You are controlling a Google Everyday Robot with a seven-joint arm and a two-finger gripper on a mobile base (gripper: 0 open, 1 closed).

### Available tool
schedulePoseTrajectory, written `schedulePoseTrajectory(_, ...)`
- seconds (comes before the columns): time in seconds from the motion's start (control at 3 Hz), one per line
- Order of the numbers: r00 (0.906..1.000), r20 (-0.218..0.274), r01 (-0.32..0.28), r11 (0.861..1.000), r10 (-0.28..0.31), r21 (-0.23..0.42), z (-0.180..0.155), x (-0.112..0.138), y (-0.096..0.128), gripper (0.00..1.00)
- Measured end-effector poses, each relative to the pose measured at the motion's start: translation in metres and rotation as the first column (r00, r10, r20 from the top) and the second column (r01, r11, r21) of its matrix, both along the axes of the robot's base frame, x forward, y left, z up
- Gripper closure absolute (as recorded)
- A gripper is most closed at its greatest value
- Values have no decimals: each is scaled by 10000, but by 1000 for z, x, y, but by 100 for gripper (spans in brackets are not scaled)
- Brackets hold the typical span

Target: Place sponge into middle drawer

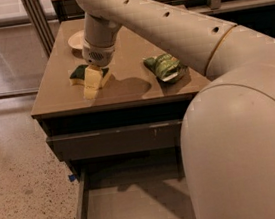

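The sponge (79,73), yellow foam with a dark green layer, lies on the brown cabinet top (125,90) near its left front part. My gripper (92,84) points down at a slant at the sponge and covers its middle; green shows on its left, yellow on its right. The middle drawer (136,213) stands pulled open at the bottom of the view, with a bare grey-brown floor and a low left wall (80,208). My arm's large pale body hides its right part.
A green-and-white snack bag (165,67) lies on the cabinet top to the right of the gripper. A pale bowl (76,40) sits behind the sponge. A closed drawer front with small scratches (116,140) sits above the open drawer. Speckled floor lies to the left.
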State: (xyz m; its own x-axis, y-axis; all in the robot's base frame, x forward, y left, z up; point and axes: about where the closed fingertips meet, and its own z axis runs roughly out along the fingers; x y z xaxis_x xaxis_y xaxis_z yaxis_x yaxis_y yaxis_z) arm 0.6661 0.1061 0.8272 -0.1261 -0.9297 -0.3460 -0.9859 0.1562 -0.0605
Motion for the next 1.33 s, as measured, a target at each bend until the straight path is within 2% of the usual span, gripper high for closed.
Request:
schedulePoseTrajectory(0.33, 10000, 37, -72, 10000, 72, -22, -3, 2, 4, 0)
schedulePoseTrajectory(0.67, 10000, 37, -72, 10000, 72, -22, -3, 2, 4, 19)
schedulePoseTrajectory(1.0, 10000, 36, -73, 10000, 73, -22, -3, 2, 4, 50)
schedulePoseTrajectory(1.33, 10000, 36, -73, 10000, 73, -22, -3, 2, 4, 73)
